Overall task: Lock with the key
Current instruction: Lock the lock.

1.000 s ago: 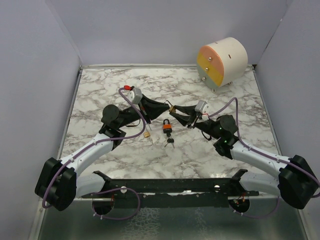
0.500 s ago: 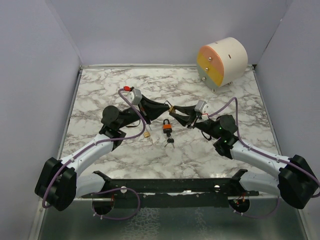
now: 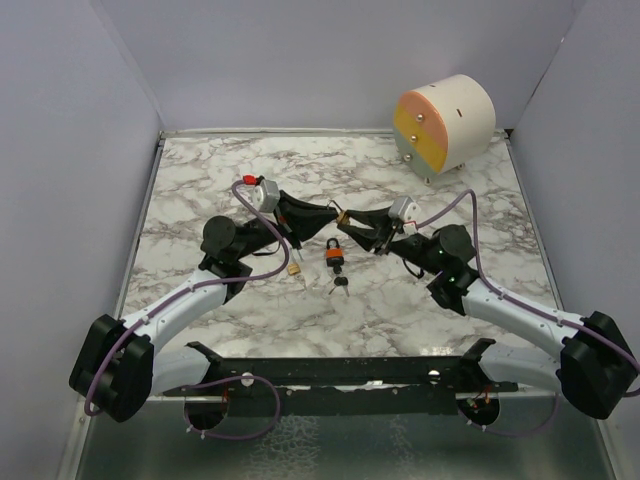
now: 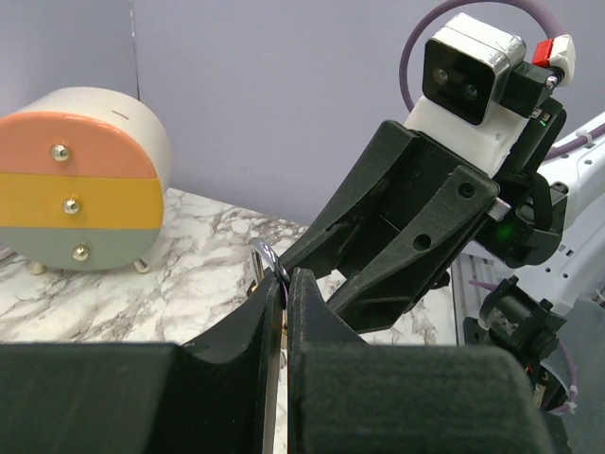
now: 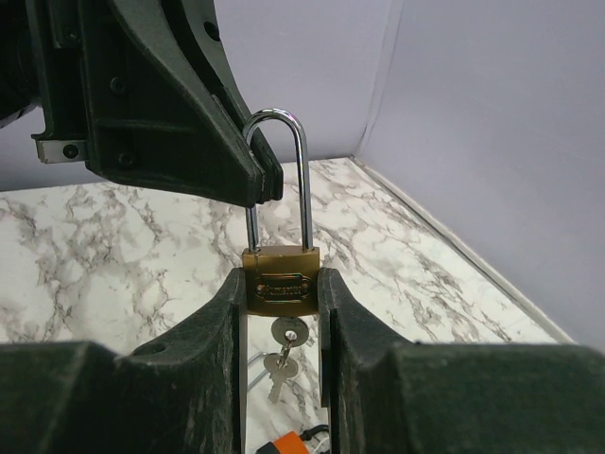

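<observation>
My right gripper point(image 5: 282, 280) is shut on the body of a brass padlock point(image 5: 281, 286) and holds it upright above the table. A key point(image 5: 288, 333) sits in its keyhole, with a second key hanging below. The silver shackle point(image 5: 276, 118) stands up. My left gripper point(image 4: 285, 276) is closed at the top of the shackle point(image 4: 267, 258), its fingertips point(image 5: 257, 182) against the shackle's left leg. In the top view both grippers meet at the padlock point(image 3: 343, 216) at mid-table.
An orange padlock point(image 3: 333, 254) with keys point(image 3: 340, 285) lies on the marble table point(image 3: 200, 170) just below the grippers. A small brass padlock point(image 3: 294, 268) lies to their left. A round drawer unit point(image 3: 445, 125) stands at the back right.
Both wrists have barely moved, with the padlock still held between them. The objects on the table have not moved.
</observation>
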Controlling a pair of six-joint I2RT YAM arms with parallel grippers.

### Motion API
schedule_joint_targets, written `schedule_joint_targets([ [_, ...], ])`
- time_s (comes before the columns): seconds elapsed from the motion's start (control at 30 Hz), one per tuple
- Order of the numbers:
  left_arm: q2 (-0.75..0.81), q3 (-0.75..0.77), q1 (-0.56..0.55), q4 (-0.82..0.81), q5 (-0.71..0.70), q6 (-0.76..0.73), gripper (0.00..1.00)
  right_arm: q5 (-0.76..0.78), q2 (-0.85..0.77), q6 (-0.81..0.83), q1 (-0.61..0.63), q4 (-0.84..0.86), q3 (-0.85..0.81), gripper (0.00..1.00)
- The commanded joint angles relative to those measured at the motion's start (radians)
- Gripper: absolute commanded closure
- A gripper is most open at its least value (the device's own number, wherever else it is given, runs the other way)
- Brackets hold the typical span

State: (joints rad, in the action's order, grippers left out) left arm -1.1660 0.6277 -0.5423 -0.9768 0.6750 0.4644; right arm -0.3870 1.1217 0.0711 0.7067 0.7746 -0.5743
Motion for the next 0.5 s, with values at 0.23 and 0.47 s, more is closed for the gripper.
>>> schedule_joint_targets([
  [0.23,-0.037,-0.058,-0.028,0.068,0.036,-0.001,1.0,-0.05,-0.046,-0.071,0.006,0.12,-0.135,0.99],
  [0.47,-0.037,-0.076,-0.029,0.068,0.034,-0.003,1.0,-0.032,-0.086,-0.056,0.007,0.107,-0.149,0.99],
])
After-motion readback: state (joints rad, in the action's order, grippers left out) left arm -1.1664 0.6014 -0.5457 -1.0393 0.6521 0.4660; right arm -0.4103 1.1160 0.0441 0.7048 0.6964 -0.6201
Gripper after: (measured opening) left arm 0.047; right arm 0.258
